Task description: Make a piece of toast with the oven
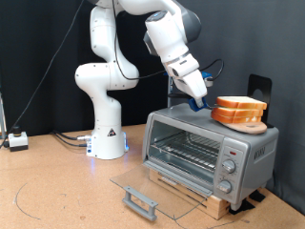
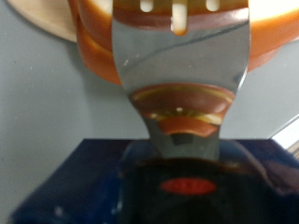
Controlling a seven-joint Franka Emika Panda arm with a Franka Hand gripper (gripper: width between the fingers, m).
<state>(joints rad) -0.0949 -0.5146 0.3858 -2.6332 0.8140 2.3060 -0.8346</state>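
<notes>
Exterior view: the gripper (image 1: pixel 202 101) sits low over the oven (image 1: pixel 210 150) roof, right beside the stack of bread slices (image 1: pixel 238 112) on a wooden board (image 1: pixel 250 125) there.

Wrist view: a shiny metal spatula (image 2: pixel 180 75) reaches from the gripper to the foot of the stack; the fingers clamp it. No single piece of toast lies apart; the slices lie flat, their long axis running across the oven roof. The oven door (image 1: pixel 152 189) lies open, its rack bare. Likely risk: a push could slide board and stack off the roof's far edge.
</notes>
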